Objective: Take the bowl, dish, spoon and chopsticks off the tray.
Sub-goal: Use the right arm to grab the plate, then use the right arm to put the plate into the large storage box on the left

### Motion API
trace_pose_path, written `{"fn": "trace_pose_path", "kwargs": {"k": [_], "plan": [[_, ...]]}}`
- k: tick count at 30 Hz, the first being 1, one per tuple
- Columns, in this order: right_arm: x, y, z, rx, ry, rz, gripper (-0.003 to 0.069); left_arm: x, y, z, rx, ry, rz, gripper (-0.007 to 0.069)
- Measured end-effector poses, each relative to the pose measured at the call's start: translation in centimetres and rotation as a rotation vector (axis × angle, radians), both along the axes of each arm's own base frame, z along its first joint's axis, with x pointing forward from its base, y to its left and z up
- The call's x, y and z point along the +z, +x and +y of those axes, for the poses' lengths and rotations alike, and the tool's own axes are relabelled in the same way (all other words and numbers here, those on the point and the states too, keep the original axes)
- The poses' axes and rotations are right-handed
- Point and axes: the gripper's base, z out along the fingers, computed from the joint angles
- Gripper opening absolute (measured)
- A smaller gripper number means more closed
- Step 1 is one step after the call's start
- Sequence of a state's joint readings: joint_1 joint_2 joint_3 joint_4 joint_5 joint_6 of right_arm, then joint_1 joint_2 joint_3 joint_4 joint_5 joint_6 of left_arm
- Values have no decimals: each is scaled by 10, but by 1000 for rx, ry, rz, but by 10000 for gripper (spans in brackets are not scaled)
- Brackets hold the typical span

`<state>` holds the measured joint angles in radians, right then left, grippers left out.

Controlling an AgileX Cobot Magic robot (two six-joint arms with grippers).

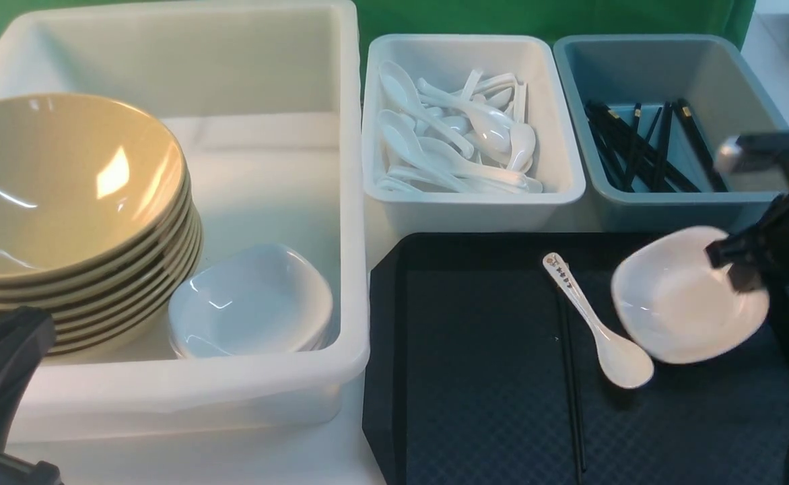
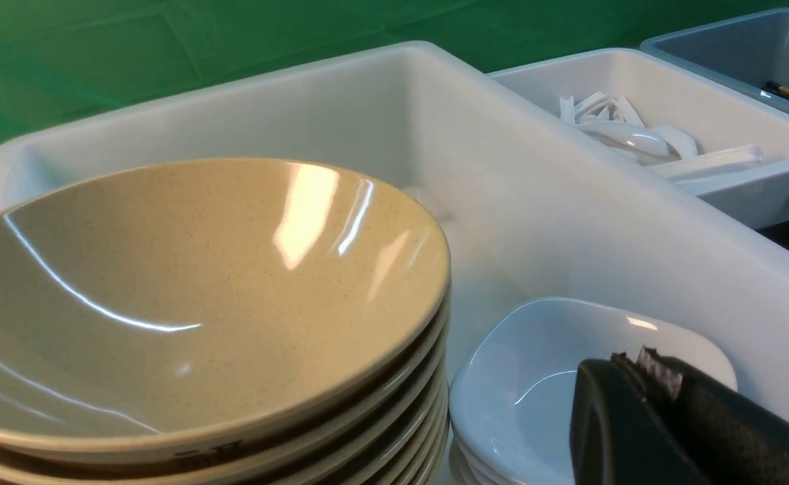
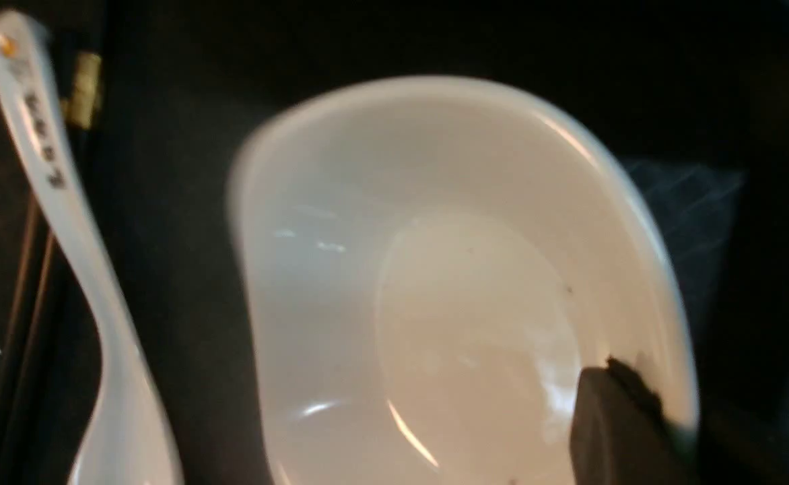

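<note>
Dish (image 1: 677, 303) held tilted over the tray (image 1: 475, 377) on a white desk (image 1: 340, 465), green backdrop (image 1: 435, 17) behind.
The right fingers (image 1: 721, 252) pinched its rim; the left fingers (image 2: 610, 417) stood closed, empty. The spoon (image 1: 590, 316) lay on the tray, handle pointing away.

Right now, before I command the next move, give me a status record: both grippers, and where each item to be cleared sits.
right gripper: shut on the rim of the dish
dish: tilted over the tray; cannot tell if it is lifted clear
left gripper: shut, empty, by the large white bin
spoon: lying on the tray, left of the dish
chopsticks: lying on the tray, left of the spoon
bowl: off the tray, on top of the stacked bowls in the bin
</note>
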<state>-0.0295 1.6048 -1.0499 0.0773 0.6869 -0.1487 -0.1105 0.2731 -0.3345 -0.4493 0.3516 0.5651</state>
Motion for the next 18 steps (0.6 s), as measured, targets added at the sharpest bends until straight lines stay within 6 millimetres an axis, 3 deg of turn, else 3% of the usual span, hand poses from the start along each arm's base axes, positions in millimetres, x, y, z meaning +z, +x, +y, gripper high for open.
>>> {"fn": "trace_pose_path", "kwargs": {"k": [3, 5, 6, 7, 9, 11, 14, 15, 18], "plan": [[37, -15, 4, 18, -8, -114, 61, 2, 1, 1, 10, -3, -20, -11], [67, -29, 19, 63, 19, -232, 61, 2, 1, 1, 11, -5, -23, -11], [72, -32, 21, 71, 22, -253, 61, 2, 1, 1, 11, -6, -23, -11], [83, -37, 29, 94, 52, -307, 61, 2, 1, 1, 11, -8, -23, -11], [115, -57, 72, 233, 182, -477, 61, 2, 1, 1, 10, -15, -23, -11], [123, -63, 88, 287, 237, -528, 61, 2, 1, 1, 10, -16, -23, -11], [134, -78, 149, 466, 383, -655, 61, 3, 1, 1, 10, -24, -24, -11], [134, -81, 156, 483, 398, -656, 61, 3, 1, 1, 10, -25, -24, -11], [122, -84, 200, 552, 440, -701, 61, 3, 1, 0, 9, -27, -23, -11]]}}
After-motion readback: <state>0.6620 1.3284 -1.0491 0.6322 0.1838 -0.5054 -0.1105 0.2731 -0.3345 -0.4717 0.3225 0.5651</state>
